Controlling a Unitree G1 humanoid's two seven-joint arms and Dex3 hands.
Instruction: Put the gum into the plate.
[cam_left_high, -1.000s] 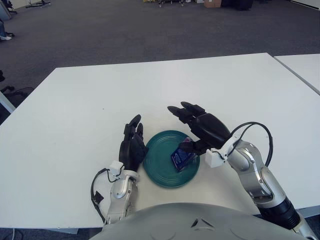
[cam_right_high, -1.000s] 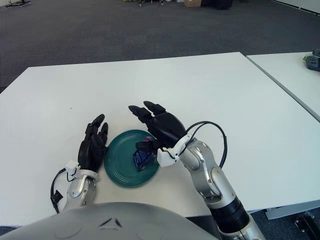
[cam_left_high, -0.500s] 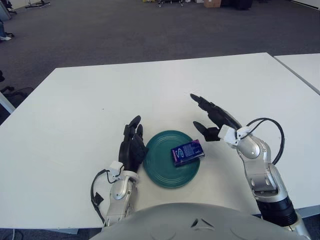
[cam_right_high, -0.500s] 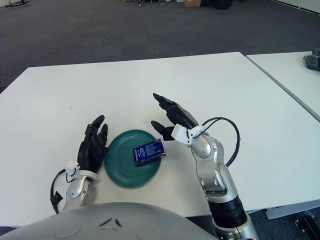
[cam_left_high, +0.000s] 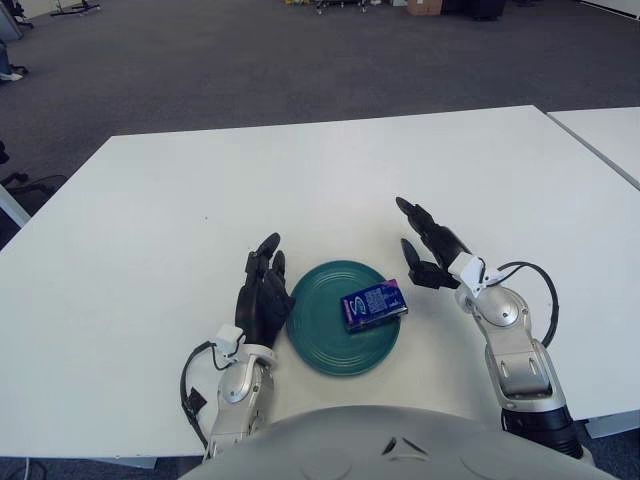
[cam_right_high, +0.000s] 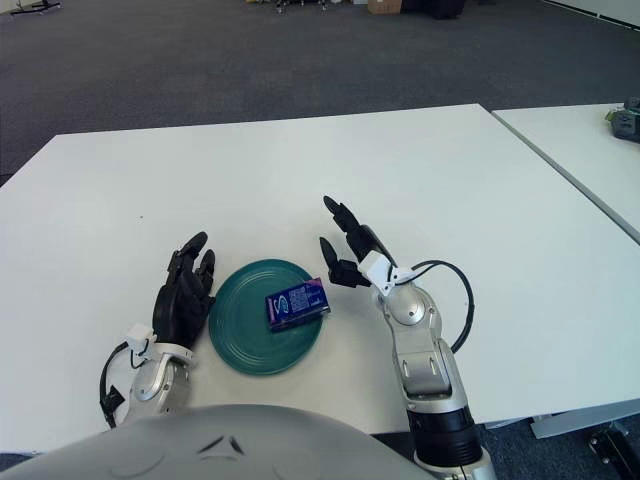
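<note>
A dark green plate sits on the white table near its front edge. The blue gum pack lies flat in the plate, toward its right rim. My right hand hovers just right of the plate with its fingers spread, holding nothing and clear of the gum. My left hand shows beside the plate's left rim, fingers relaxed and extended, holding nothing.
The white table stretches wide behind the plate. A second white table stands to the right across a narrow gap. Grey carpet lies beyond.
My right hand let go of the gum, which now lies flat in the plate, and the hand drew back to the right of the plate. The left hand stayed put.
</note>
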